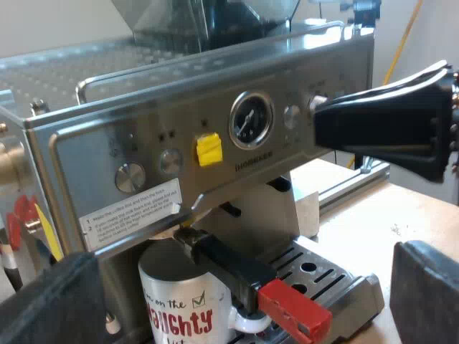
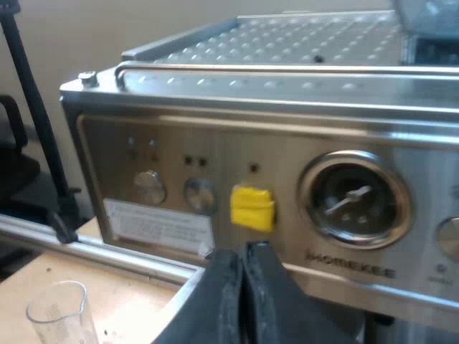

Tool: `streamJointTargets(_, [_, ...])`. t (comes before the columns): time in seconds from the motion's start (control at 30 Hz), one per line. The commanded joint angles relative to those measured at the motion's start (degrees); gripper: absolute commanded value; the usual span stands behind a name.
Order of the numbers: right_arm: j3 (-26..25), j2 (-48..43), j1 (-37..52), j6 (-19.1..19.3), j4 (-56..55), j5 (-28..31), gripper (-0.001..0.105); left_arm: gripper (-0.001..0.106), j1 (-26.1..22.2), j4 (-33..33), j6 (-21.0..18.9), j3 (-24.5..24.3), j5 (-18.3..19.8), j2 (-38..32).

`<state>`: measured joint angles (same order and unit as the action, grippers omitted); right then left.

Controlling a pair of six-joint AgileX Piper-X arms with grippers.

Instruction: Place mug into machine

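Obs: left claw has its fingers spread wide, with nothing between them. Close ahead of it the mug stands on the drip tray of the espresso machine, directly beneath the metal holder locked into the front. The holder's red end juts out toward the claw, just above the mug's loop.

Reading: the mug sits there so the pour would drop into it. The open, empty claw clear of it suggests placement is as good as done (contact between mug and holder cannot be told).

Mug orientation: upright, long axis vertical, mouth up under the holder. The lettered side and loop face out toward the left claw.

Right claw: fingers pressed together, holding nothing, tips just below the yellow button with the gauge beside it. Closed tips make a single poking point, probably for that button.

Farther out from this claw, a measuring glass stands on the counter
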<state>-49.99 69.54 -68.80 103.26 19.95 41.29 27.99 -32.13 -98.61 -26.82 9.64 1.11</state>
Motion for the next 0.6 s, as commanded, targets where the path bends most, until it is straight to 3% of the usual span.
streamJointTargets(0.03, [-3.2, 3.2, 0.6, 1.7, 0.9, 0.0, 0.0, 0.081, 0.3, 1.4, 0.9, -0.4, 0.0, 0.9])
streamJointTargets(0.3, [-10.4, 11.3, 3.4, 3.4, 0.9, 0.1, 0.0, 0.081, 0.3, 2.4, 0.9, -0.6, 0.4, 1.2])
streamJointTargets(0.6, [-12.1, 15.4, 5.5, 3.3, 0.9, 1.4, 0.0, 0.081, 0.3, 2.4, 0.9, -0.5, 0.4, 1.2])
